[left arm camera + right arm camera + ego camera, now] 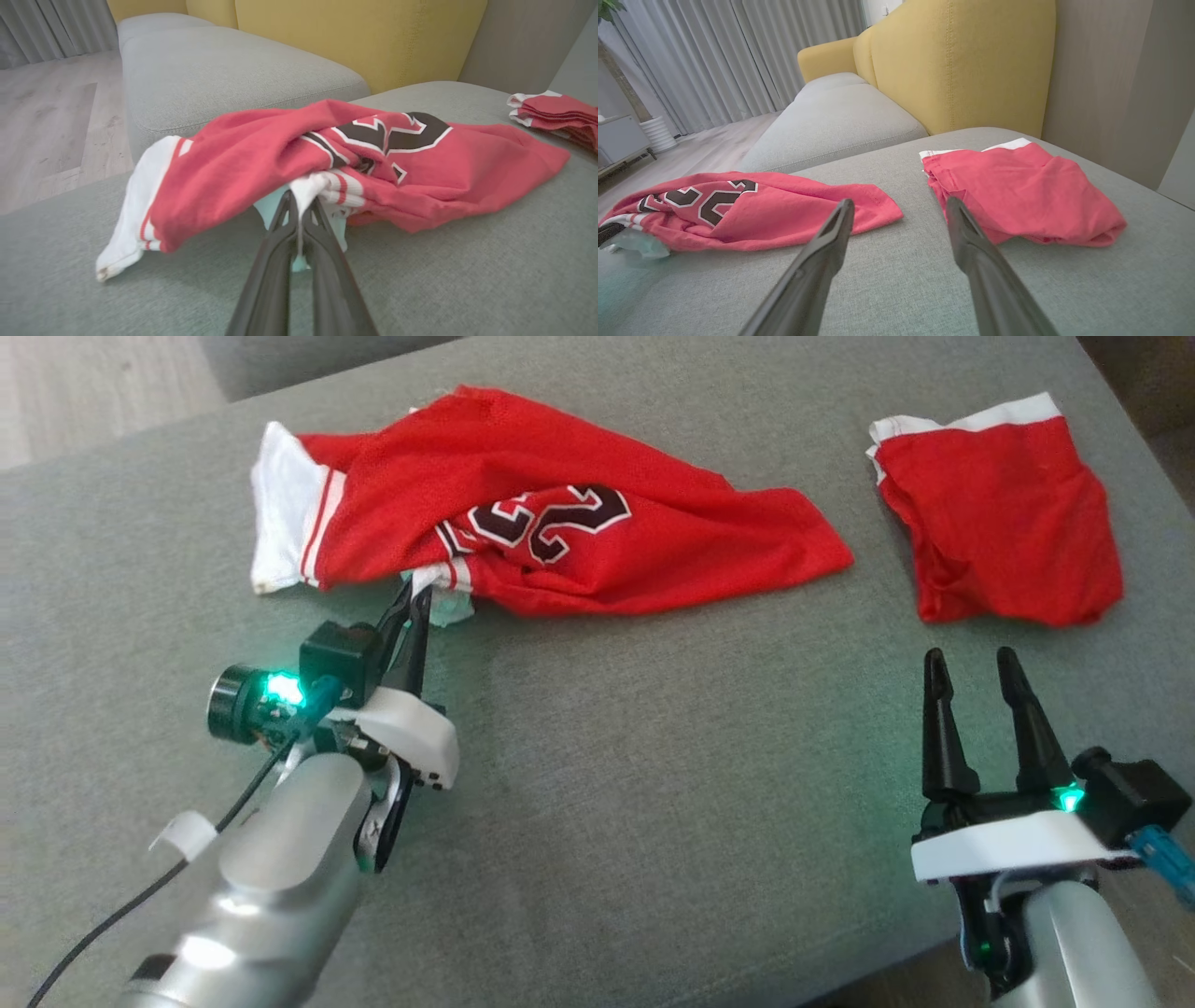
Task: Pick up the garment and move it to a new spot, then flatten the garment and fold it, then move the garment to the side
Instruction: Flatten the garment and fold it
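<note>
- The crumpled red mesh basketball jersey with white striped trim and dark numerals (pixel 709 532) lay across the upper middle of the head view, on the grey woven sofa cushion (pixel 653 756).
- The left jaws were shut tight on the jersey's white striped edge (pixel 314 183), at its lower rim left of centre. Their long dark fingers (pixel 411 639) pinched only that trim, probably because a hem gives a thin, firm handle for lifting the whole piece.
- In the left wrist view the trim was bunched between the tips. The rest of the thin fabric draped over itself in soft folds, so it would likely sag and unfurl once raised.
- The right jaws stood wide open with nothing in them at the lower right of the head view. Their fingers (pixel 938 728) pointed up-frame over bare cushion, apparently held in reserve.
- A second red garment with a white band, folded to a rough square (pixel 1008 513), sat in the upper right, well apart from the jersey and seemingly already set aside.
- The move to a new spot looked not yet begun.
</note>
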You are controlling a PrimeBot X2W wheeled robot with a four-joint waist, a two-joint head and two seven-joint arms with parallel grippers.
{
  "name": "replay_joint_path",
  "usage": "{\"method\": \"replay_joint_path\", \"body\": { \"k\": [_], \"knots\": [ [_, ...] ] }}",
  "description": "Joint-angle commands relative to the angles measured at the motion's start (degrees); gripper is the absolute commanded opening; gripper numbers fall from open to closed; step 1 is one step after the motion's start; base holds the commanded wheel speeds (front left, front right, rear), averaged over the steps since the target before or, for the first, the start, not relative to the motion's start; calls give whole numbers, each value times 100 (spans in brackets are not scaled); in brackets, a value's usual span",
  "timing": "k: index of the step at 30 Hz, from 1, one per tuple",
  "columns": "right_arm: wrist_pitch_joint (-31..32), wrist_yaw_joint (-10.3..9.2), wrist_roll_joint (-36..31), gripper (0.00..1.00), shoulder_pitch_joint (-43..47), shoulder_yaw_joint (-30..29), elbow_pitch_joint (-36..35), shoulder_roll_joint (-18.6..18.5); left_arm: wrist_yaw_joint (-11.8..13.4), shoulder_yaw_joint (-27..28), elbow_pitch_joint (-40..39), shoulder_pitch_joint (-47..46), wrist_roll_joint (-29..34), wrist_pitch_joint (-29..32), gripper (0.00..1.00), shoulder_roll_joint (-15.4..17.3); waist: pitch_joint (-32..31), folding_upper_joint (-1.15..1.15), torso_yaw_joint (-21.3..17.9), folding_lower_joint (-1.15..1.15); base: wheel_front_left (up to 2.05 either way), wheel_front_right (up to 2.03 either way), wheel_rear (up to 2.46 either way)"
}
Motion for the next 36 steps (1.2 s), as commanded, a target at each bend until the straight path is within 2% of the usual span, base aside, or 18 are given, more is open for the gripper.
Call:
{"method": "replay_joint_path", "body": {
  "k": [1,7,11,16,17,22,29,32,36],
  "knots": [
    [-62,-5,-35,100,-100,108,-149,-29,13,156,-183,-49,-7,-82,0,191,-69,0,77,0,0,0,0],
    [-62,-5,-25,100,-70,92,-126,-29,44,117,-464,47,99,-98,0,533,-253,0,348,0,0,0,0],
    [-62,-5,3,100,-47,108,-109,-29,38,42,-824,-190,351,24,0,963,-365,0,601,0,0,0,0],
    [-62,-5,42,100,-36,149,-66,-29,-107,-193,-1422,-755,841,415,0,1514,-489,0,938,0,0,0,0],
    [-62,-5,79,100,-32,166,-49,-29,-216,-355,-1682,-959,1075,643,0,1722,-523,0,1065,0,0,0,0],
    [-62,-5,158,100,-21,223,14,-29,-486,-761,-2282,-1182,1601,1193,0,2273,-583,0,1344,0,0,0,0],
    [-62,-5,205,100,2,193,76,-29,-892,-1245,-3221,-945,1957,1780,0,3027,-676,0,1676,0,0,0,0],
    [-62,-5,203,100,21,142,101,-29,-1081,-1506,-3627,-709,1986,2125,0,3364,-739,0,1819,0,0,0,0],
    [-62,-5,186,100,64,117,141,-29,-1263,-1946,-4158,-119,1565,2764,0,3625,-834,0,1981,0,0,0,0]
  ]
}}
